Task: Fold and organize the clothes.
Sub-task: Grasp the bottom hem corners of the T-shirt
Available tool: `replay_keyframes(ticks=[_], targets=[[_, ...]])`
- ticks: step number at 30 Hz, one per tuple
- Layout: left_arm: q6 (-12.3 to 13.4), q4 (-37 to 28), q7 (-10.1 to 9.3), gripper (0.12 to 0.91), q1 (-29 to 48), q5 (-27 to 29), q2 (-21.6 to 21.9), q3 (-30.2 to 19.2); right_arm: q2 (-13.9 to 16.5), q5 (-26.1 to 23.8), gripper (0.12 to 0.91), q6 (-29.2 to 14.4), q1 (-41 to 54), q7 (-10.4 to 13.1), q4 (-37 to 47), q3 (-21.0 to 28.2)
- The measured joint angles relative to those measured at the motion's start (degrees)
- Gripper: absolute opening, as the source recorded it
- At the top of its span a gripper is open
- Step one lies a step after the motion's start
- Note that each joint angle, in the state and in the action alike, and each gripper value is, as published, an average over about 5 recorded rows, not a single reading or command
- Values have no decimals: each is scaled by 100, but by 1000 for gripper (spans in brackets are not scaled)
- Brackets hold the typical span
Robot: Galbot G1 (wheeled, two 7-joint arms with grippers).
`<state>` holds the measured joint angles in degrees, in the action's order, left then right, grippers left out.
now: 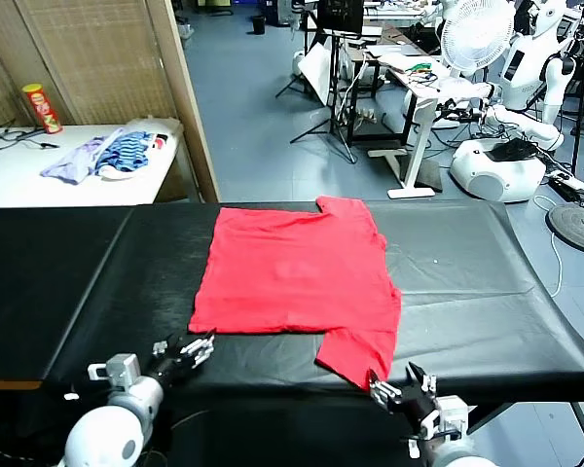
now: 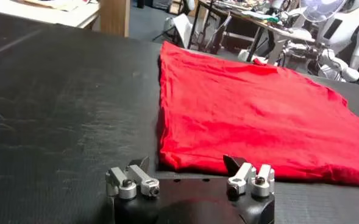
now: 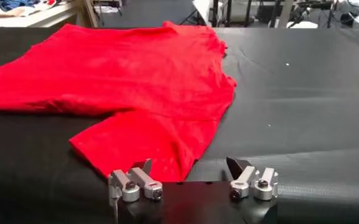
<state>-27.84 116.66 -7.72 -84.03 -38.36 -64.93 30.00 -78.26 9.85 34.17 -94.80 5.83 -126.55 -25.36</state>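
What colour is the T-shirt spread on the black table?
Plain bright red T-shirt, no print showing; the head view shows it best.

Even, diffuse indoor light from overhead; no hard shadows anywhere. The black desk (image 1: 467, 282) shows a soft grey sheen on its creases and along the right half, strongest in the right wrist view. The red T-shirt (image 1: 297, 277) reads saturated and flat, folds barely shaded, with a thin dark shadow under its near hem. Far background in both wrist views is soft and out of focus. The white fan (image 1: 477, 34) and pale robot shells far right are bright, near blown out.
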Motion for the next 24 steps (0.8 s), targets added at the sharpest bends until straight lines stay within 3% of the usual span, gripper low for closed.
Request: replay_keyframes(ticks=[2, 8, 11, 13, 19, 22, 24], targets=[[22, -25, -7, 798, 18, -11, 0, 1, -14, -13, 662, 0, 0, 3, 18, 21], [128, -216, -5, 761, 108, -75, 8, 4, -82, -126, 332, -28, -26, 11, 94, 79], [169, -293, 4, 633, 120, -79, 2, -7, -92, -147, 179, -46, -62, 45, 88, 73], [192, -311, 16, 516, 109, -80, -10, -24, -81, -148, 129, -48, -99, 75, 51, 56], [220, -165, 30, 198, -20, -131, -83, -62, -2, -140, 122, 105, -319, 208, -244, -96], [222, 14, -42, 128, -132, -99, -131, -50, 66, -116, 122, 173, -515, 234, -498, -225], [224, 154, -123, 126, -235, -50, -157, -21, 116, -56, 122, 166, -650, 233, -661, -317]])
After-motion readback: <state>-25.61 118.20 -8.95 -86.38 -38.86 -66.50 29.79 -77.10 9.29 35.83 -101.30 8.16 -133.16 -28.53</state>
